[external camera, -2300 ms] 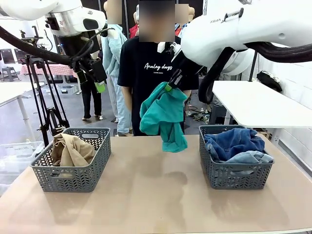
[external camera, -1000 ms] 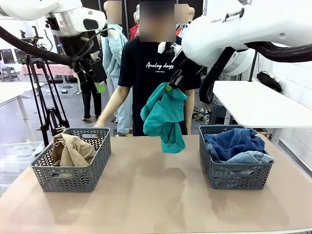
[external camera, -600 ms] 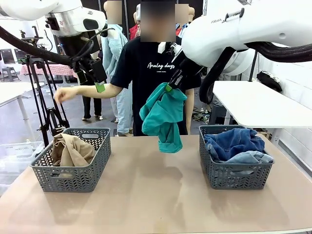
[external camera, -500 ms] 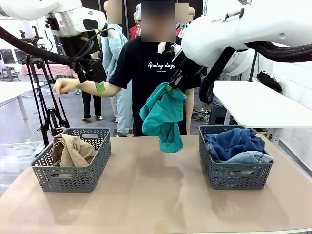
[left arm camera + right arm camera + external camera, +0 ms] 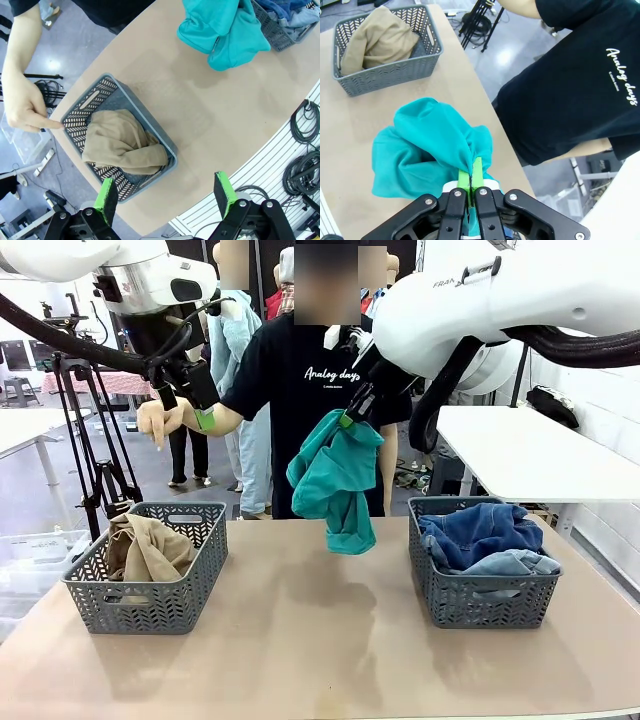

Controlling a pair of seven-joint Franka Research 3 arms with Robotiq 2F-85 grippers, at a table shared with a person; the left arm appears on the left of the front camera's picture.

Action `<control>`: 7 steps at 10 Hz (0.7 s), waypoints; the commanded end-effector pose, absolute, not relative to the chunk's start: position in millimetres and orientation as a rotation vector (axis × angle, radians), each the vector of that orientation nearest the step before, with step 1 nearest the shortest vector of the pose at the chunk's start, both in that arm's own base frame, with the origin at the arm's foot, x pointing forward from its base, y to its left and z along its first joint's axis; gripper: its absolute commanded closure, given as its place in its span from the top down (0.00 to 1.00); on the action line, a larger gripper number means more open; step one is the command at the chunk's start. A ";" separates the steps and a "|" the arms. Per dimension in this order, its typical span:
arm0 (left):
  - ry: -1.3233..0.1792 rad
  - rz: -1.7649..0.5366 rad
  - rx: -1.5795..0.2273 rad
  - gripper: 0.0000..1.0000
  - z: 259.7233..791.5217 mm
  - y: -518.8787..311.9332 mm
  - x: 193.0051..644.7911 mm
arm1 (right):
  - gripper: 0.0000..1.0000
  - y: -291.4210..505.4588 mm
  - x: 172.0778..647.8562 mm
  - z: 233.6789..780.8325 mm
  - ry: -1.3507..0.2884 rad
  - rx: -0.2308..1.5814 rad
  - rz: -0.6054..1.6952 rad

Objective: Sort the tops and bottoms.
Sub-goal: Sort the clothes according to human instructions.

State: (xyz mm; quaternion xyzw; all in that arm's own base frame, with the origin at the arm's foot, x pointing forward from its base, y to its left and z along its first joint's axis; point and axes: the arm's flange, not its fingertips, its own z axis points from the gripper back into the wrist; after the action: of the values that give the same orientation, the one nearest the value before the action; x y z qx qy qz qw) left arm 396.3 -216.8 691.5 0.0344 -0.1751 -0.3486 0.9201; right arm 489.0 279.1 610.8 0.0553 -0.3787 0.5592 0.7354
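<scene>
Sorting is looking nearly done: right claw [image 5: 347,420] is pinching the teal tee [image 5: 335,480] shut, dangling right of the left basket [image 5: 150,570], where tan top [image 5: 148,545] sits; left claw [image 5: 165,192] is gaping empty.

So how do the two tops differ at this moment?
The teal tee hangs in the air from the shut right gripper; the tan top lies crumpled in the left grey basket. The tee is bright teal, the other dull beige. Both are soft and bunched.
</scene>
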 end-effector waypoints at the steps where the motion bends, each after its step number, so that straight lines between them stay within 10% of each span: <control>1: -0.361 -0.733 0.073 1.00 692.4 -213.4 395.1 | 0.00 280.1 488.5 613.4 -0.831 0.116 1.215; 7: -0.360 -0.716 0.071 1.00 691.5 -216.8 396.3 | 0.00 280.1 488.5 613.4 -0.831 0.116 1.215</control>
State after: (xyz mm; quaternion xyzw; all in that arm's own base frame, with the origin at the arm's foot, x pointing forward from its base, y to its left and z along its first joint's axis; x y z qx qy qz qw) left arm 396.4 -216.9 691.3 0.0344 -0.1749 -0.3487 0.9201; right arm 489.0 279.2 610.8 0.0553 -0.3787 0.5592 0.7354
